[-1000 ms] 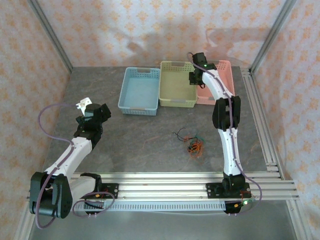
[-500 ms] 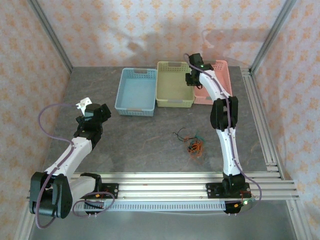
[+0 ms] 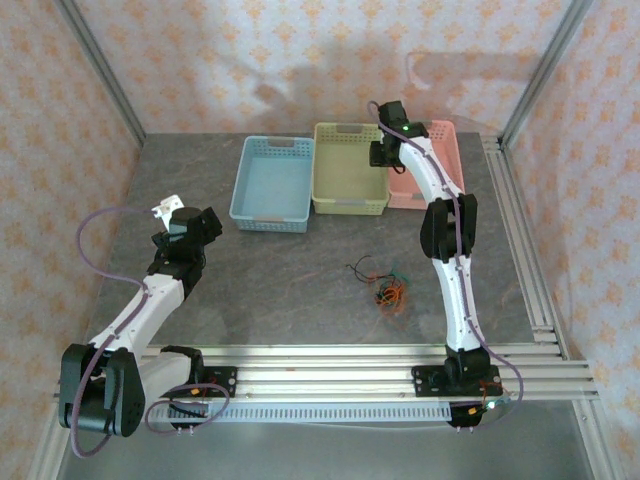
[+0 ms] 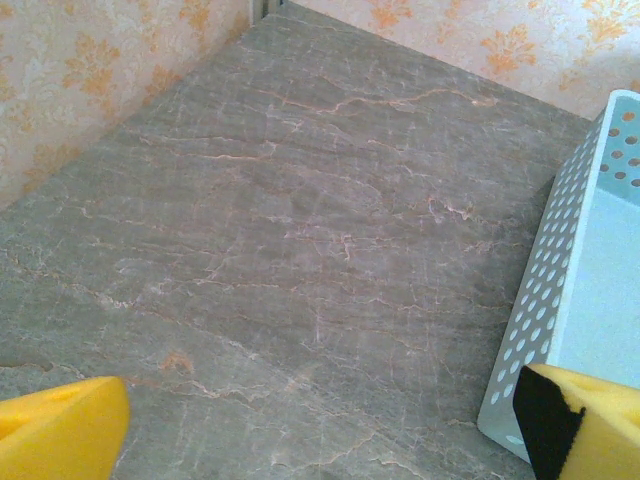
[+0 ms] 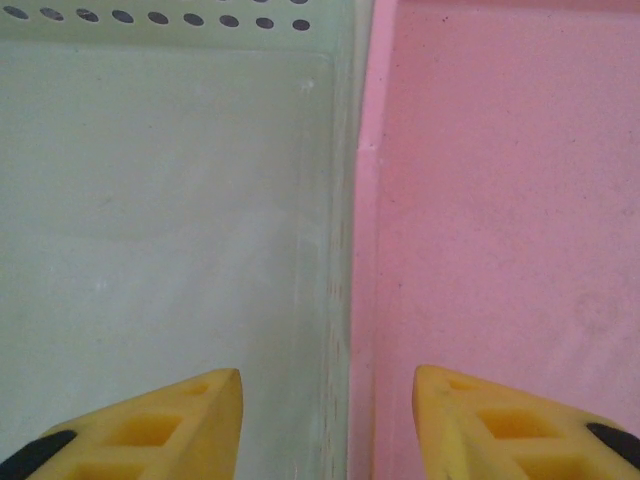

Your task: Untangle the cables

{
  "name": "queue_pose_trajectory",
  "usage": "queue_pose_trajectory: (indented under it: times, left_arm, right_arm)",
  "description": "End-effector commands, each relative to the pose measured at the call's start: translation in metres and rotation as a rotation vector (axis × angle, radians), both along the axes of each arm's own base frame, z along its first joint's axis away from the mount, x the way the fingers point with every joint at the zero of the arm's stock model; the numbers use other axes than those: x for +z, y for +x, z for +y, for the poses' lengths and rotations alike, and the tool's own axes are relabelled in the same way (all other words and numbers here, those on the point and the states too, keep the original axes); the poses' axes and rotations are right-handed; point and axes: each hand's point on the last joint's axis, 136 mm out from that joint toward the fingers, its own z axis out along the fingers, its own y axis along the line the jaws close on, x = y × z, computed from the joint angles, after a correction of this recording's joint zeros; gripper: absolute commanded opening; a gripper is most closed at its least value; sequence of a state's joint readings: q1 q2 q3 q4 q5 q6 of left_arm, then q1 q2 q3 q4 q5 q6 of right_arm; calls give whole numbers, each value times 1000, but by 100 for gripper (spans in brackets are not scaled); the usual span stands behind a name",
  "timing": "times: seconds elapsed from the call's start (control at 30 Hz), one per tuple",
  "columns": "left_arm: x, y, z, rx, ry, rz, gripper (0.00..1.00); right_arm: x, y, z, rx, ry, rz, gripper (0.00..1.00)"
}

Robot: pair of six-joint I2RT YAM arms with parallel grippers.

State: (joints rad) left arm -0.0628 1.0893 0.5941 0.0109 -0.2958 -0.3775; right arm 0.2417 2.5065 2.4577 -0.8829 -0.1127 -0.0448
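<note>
Cables point(image 3: 390, 292) lie well apart from right claw point(image 5: 328, 385) (spread, empty); left claw point(image 4: 318, 412) spread.

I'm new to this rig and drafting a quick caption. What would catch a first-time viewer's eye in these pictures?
A blue basket, a yellow-green basket and a pink basket stand in a row at the far side of the table. The cables lie in a small tangle mid-table, close to the right arm. The right gripper hangs open above where the yellow-green and pink baskets meet.
</note>
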Motion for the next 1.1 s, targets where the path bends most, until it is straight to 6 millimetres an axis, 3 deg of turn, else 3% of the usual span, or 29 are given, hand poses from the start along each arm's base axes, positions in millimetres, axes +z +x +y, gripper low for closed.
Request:
queue_pose_trajectory:
  times: [0.0, 0.2, 0.3, 0.37, 0.43, 0.53, 0.77, 0.97, 1.07]
  left_arm:
    - [6, 3, 2, 14, -13, -10, 100]
    - [7, 2, 2, 10, -12, -14, 100]
    - [9, 0, 3, 15, -11, -22, 100]
    - [10, -3, 6, 37, -5, -28, 100]
    - [11, -4, 6, 33, -9, -36, 100]
    - [10, -3, 5, 26, -15, -36, 100]
    - [8, 1, 1, 9, -24, -23, 100]
    - [9, 2, -2, -9, -33, -30, 100]
    - [9, 2, -3, -16, -36, -27, 100]
  right_arm:
    - [72, -13, -2, -26, 21, -91, 49]
    - [131, -59, -3, -70, 38, -208, 50]
    - [150, -98, 6, -67, 89, -304, 52]
    - [151, -125, 9, -71, 111, -332, 52]
    - [142, -154, 15, -59, 144, -348, 52]
    - [112, -193, 26, -31, 172, -338, 51]
    - [46, -245, 49, 64, 163, -242, 50]
    - [54, -259, 60, 168, 202, -270, 49]
    - [47, -260, 64, 219, 197, -286, 49]
